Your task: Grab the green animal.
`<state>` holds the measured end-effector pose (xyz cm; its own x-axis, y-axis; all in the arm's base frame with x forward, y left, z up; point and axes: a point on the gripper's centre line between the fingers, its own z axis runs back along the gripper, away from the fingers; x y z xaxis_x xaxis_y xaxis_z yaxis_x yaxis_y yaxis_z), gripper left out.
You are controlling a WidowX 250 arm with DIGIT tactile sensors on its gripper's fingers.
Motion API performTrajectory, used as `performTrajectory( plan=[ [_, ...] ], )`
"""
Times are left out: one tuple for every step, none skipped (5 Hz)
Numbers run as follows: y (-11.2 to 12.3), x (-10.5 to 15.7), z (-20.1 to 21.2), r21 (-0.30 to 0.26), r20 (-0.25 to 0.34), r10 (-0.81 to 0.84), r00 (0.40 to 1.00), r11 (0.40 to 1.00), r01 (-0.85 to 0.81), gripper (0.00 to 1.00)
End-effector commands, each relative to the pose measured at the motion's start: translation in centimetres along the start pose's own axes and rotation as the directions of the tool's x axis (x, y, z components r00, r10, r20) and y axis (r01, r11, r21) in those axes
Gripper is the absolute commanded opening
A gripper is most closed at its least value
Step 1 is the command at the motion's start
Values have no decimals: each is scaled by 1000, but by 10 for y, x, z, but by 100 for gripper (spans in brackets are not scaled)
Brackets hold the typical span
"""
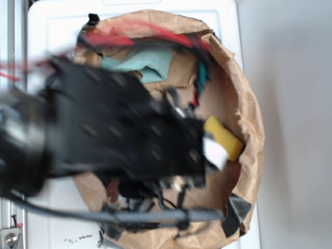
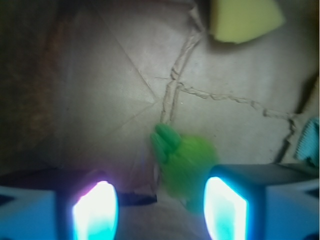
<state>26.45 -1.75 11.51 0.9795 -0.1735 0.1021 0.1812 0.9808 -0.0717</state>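
**Arm hides the toy from outside**

In the exterior view the blurred black arm (image 1: 119,129) covers most of the paper bag (image 1: 249,104). The wrist view shows the green animal (image 2: 187,160) low centre, between the released jaws, nearer the right one.

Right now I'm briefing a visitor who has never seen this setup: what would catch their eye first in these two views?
In the exterior view, the blurred black robot arm fills the middle, hanging over a brown paper bag with a yellow block at its right. In the wrist view, the green animal lies on creased paper between the glowing fingertips of the open gripper, nearer the right one.
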Motion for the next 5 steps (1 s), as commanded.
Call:
performTrajectory(
  plan=[
    [25,-37,12,-28,116,-55,992,998,59,100],
    [36,-37,0,-13,98,-39,994,999,41,100],
    [41,-34,-8,7,83,-33,996,999,32,100],
    [37,-29,-19,1,63,-44,997,999,44,100],
    [33,-10,-37,36,39,-106,994,994,105,100]
  ],
)
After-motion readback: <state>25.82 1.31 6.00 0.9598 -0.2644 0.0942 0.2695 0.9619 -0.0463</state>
